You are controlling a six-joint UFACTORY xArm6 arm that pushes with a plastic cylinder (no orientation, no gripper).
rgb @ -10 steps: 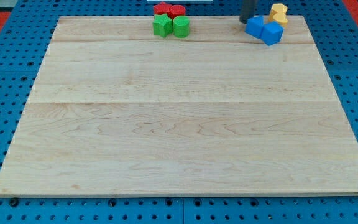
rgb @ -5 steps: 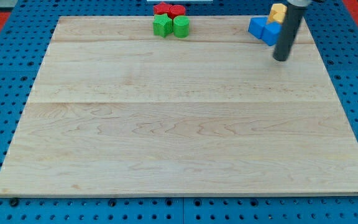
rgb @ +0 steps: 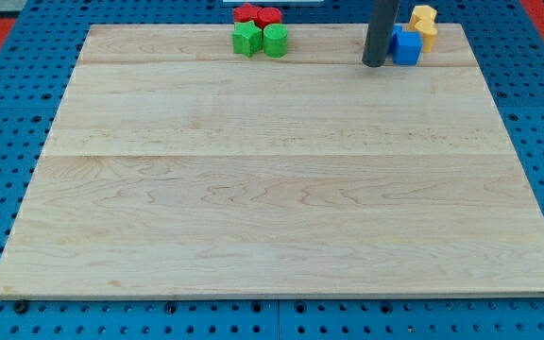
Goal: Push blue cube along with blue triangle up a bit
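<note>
1. Blue is your target colour: in the camera view the blue cube (rgb: 406, 46) sits near the top right corner of the pale wooden board (rgb: 272, 189). The blue triangle is mostly hidden behind the dark rod, so you cannot make out its shape or confirm exactly how it lies against the cube.

2. You will find my tip (rgb: 373, 63) just to the view's left of the blue cube and slightly below it, close enough that contact cannot be ruled out or confirmed. There are no jaws on this rig, only the straight rod, so nothing is spread or pinching.

3. Touching or just beside the cube on its upper right is a yellow block (rgb: 425, 21), its shape unclear, at the board's top edge.

4. Well apart, at the top centre, you see a green star (rgb: 246, 39) beside a green cylinder (rgb: 275, 40), with two red blocks (rgb: 257, 14) behind them.

5. Judging progress: the blue pair lies close under the board's top edge, so little upward travel is left. The tip stands to the side, not beneath them, so you would likely need it below the pair to push up.
</note>
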